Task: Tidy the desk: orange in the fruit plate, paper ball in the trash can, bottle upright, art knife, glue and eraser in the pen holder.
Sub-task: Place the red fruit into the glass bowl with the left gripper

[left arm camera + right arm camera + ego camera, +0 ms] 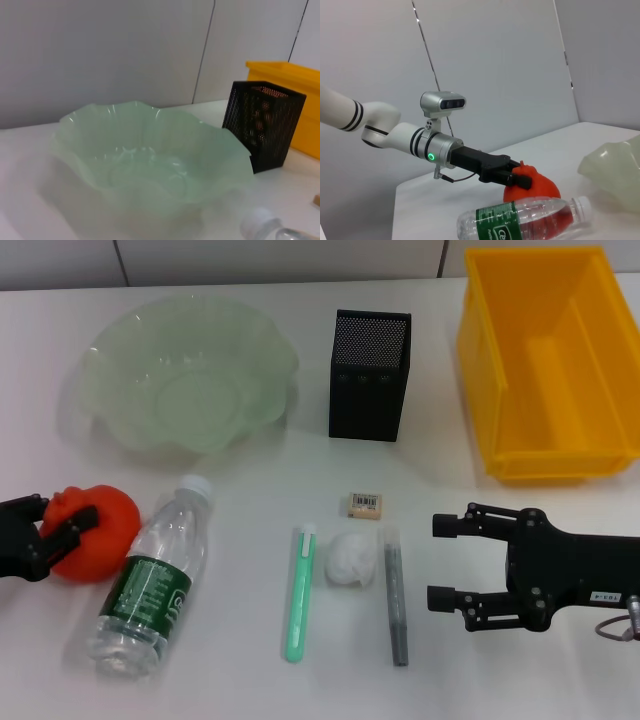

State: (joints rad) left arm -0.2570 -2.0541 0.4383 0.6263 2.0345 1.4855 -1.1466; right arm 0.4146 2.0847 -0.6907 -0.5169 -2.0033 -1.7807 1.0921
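My left gripper (50,525) is at the table's left edge, shut on the red-orange orange (105,535); the right wrist view shows its fingers (512,176) clamped on the orange (537,189). Beside it the bottle (155,580) lies on its side, cap toward the pale green fruit plate (110,340). At the centre lie a green art knife (299,592), the white paper ball (350,558), a grey glue stick (395,595) and the beige eraser (364,505). The black mesh pen holder (368,375) stands behind them. My right gripper (440,561) is open, right of the glue.
The yellow trash can (480,360) stands at the back right, right of the pen holder. In the left wrist view the fruit plate (75,130) fills the foreground, with the pen holder (262,125) and trash can (295,100) behind it.
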